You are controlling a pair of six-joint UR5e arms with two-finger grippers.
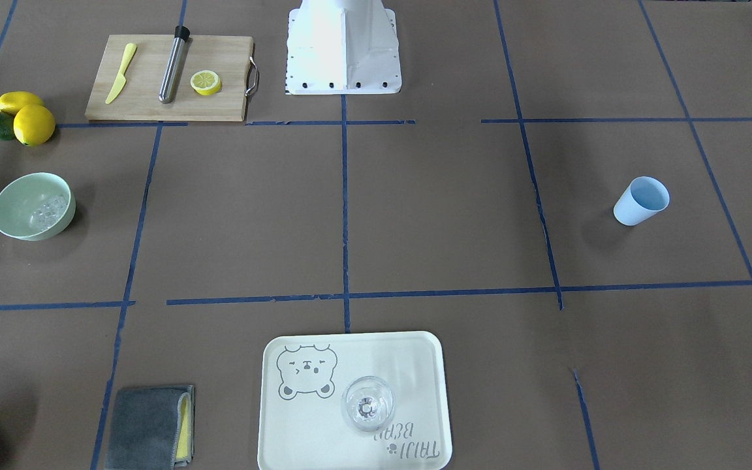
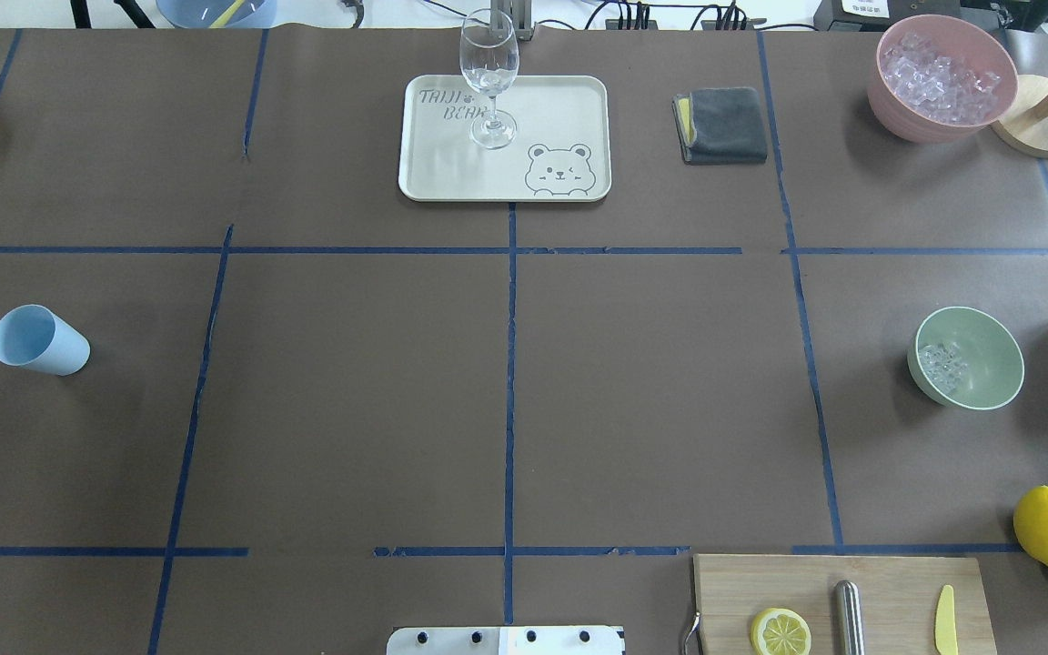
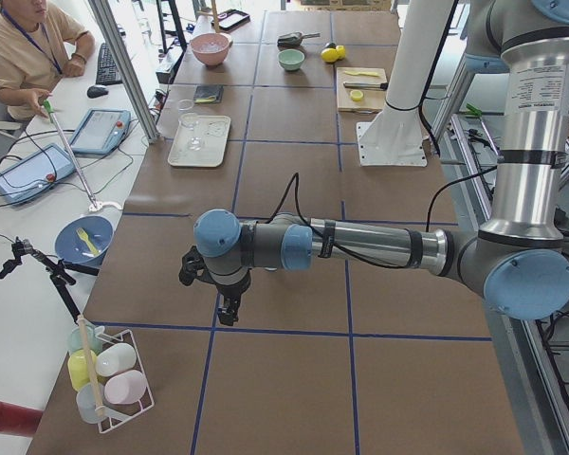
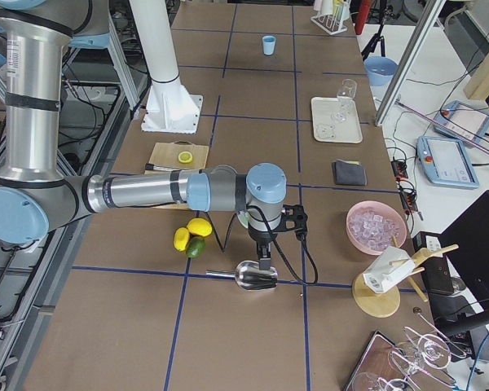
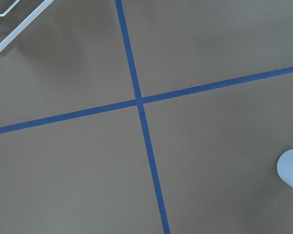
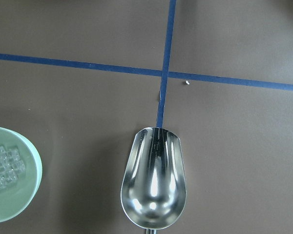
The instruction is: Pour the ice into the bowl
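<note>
The mint-green bowl (image 2: 988, 364) stands at the table's right side and holds a handful of clear ice cubes (image 2: 942, 364). It also shows in the front view (image 1: 23, 222) and at the left edge of the right wrist view (image 6: 31, 180), with ice (image 6: 5, 165) in it. An empty metal scoop (image 6: 154, 185) lies on the table next to the bowl. My right gripper (image 4: 263, 259) hangs just over the scoop (image 4: 255, 277); I cannot tell whether it is open or shut. My left gripper (image 3: 229, 311) hangs low over the table's far left end; I cannot tell its state.
A pink bowl (image 2: 906, 118) full of ice and a wooden stand (image 2: 1042, 118) stand at the back right. A tray (image 2: 560, 109) with a wine glass (image 2: 489, 73), a grey cloth (image 2: 724, 123), a light blue cup (image 2: 37, 341), a cutting board (image 2: 888, 582) and lemons (image 2: 1047, 526) are around.
</note>
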